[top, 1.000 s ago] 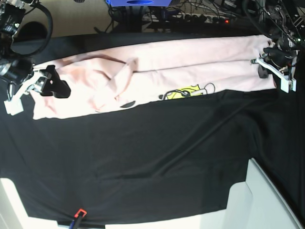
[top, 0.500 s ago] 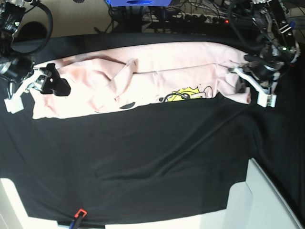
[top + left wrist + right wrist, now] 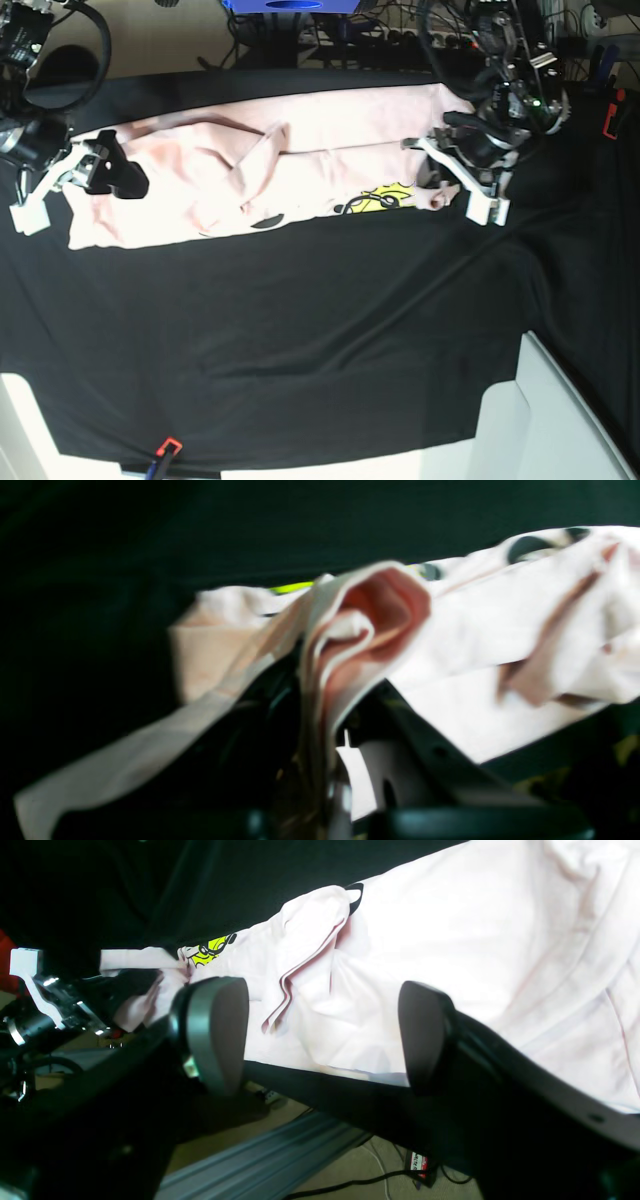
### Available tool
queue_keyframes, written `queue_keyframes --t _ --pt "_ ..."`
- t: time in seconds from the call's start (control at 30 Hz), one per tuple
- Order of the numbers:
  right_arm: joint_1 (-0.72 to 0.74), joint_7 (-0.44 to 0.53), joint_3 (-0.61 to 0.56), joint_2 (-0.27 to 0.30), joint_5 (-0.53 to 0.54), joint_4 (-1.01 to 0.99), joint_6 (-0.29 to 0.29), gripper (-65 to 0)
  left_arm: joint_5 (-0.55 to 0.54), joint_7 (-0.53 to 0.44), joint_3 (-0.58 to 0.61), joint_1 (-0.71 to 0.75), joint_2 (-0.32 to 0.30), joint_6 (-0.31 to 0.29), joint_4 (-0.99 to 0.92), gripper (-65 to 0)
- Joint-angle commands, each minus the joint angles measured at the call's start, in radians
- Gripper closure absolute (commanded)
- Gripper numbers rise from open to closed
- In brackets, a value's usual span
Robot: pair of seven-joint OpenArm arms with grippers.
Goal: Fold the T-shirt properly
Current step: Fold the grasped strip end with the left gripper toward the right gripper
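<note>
A: Where's the T-shirt point(image 3: 300, 160)?

B: On the black table point(image 3: 320, 340), along its far edge, stretched sideways as a long band. Pale pink, wrinkled. A diagonal ridge of bunched cloth sits near its middle. Yellow and black print point(image 3: 385, 198) shows on the near edge, toward the lifted end.

A: Left hand point(image 3: 447, 172)?

B: At the T-shirt's print-side end. Closed on the T-shirt: in the left wrist view a thick wad of folded pink layers point(image 3: 345, 645) stands pinched right in front of the camera, with loose cloth trailing off to both sides. In the base view that end is raised off the table and gathered at the hand, over the rest of the T-shirt.

A: Right hand point(image 3: 100, 170)?

B: At the opposite end of the T-shirt. Fingers point(image 3: 215, 1032) spread wide, nothing between them. The wrist view shows pink cloth lying behind the gap, apart from both pads. Whether the hand touches the cloth below, cannot tell.

A: Anything else by the T-shirt?

B: A white box point(image 3: 545, 420) at the table's near corner, well apart from the T-shirt. Cables point(image 3: 380, 35) beyond the far edge.
</note>
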Motion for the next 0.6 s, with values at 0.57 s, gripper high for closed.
queue_keyframes --t 0.57 --pt "0.006 0.016 0.002 0.010 0.027 0.013 0.005 -44.3 -0.016 -0.020 0.238 -0.052 0.071 -0.001 0.007 0.0"
